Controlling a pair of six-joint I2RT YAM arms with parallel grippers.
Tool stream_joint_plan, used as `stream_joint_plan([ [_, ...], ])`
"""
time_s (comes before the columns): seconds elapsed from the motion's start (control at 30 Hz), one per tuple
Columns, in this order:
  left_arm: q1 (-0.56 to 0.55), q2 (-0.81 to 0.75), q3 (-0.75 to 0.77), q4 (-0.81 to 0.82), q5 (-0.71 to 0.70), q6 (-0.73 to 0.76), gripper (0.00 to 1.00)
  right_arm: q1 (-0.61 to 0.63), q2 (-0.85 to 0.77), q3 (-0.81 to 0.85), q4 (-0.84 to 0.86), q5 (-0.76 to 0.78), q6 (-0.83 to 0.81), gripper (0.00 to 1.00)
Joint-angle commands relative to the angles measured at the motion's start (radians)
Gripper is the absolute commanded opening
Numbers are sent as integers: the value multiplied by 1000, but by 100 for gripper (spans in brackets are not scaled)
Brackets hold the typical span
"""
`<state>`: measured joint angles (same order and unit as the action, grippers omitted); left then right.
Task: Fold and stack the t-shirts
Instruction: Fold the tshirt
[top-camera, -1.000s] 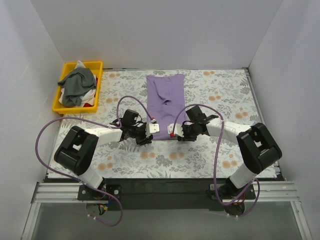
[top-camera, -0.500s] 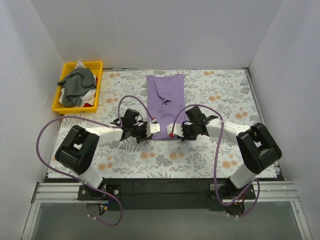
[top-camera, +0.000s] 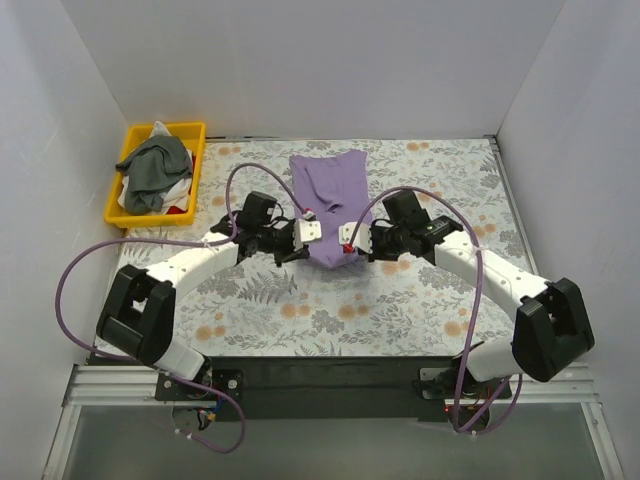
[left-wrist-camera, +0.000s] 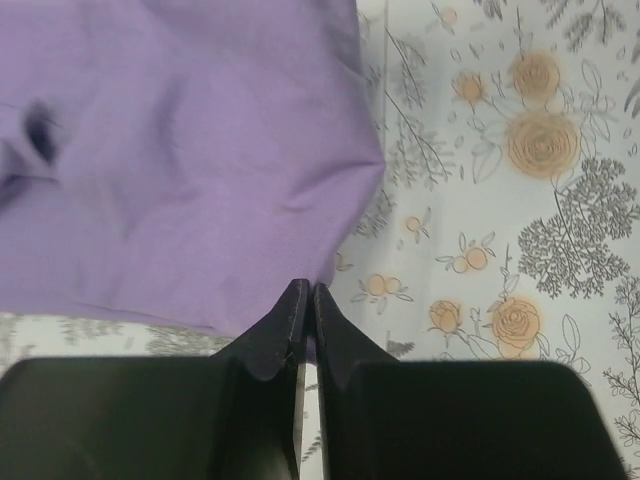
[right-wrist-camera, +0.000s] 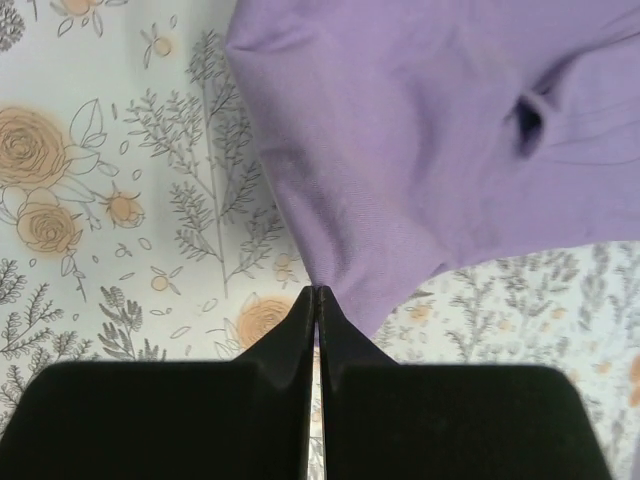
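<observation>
Folding of the purple t-shirt (top-camera: 332, 185) is judged to be under way. Its near hem is pinched at two corners, the left one by the left gripper (left-wrist-camera: 305, 300) and the right one by the right gripper (right-wrist-camera: 315, 300). Both grippers are closed right down, and in each wrist view only a thin tip of purple cloth is caught between the jaws. The corners are held raised off the table (top-camera: 440, 300). The near part of the shirt is therefore drawn in and bunched toward them, while the far part lies flat at the middle of the table's far half. Two grips are presumably used so that the hem is kept level and the fold comes out square. The next move would call for both corners to be carried together toward the far end and laid down there. A grey-green t-shirt (top-camera: 155, 165) is heaped with other cloth in the yellow tray (top-camera: 198, 170) at the far left, well apart and not yet folded.
</observation>
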<state>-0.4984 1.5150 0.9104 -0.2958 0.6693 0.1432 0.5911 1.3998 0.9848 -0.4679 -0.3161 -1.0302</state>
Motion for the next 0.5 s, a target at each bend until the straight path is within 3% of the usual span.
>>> stream_joint_plan([
  [0.0,11,-76,97,-137,62,10,0,-4,-51,95,-106,-6,-10,1],
  [0.27,0,-222,114,-316,68,62,0,13,-158,115,-236,-21,-11,1],
  [0.47,-5,-358,146,-515,113,62,0,104,-307,145,-353,-23,33,1],
])
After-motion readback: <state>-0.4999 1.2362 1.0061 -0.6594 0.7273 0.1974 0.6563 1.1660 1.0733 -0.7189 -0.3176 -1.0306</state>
